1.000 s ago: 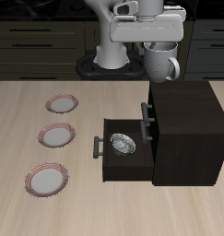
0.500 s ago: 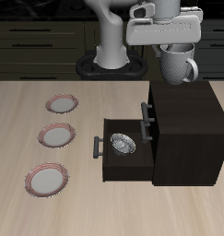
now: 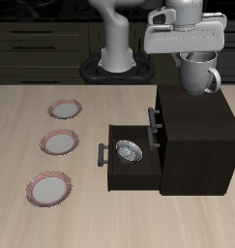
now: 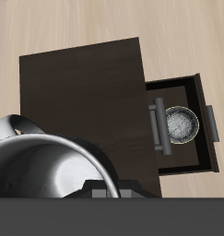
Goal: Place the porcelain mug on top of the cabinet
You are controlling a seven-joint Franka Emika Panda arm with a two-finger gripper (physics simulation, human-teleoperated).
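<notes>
Mug point(image 3: 200, 75): clamped in the gripper point(image 3: 191, 58), lifted, hanging above the cabinet point(image 3: 196, 131) top; remaining, by estimate: lowering, setting down, release.

we see even, bright, diffuse light on the worktop point(image 3: 32, 145), with only soft shadows beside the cabinet point(image 3: 196, 136). the porcelain mug point(image 4: 40, 175) shows glossy highlights and looms large and curved in the wrist view. both renders look coarse and slightly soft, not blurred.
</notes>
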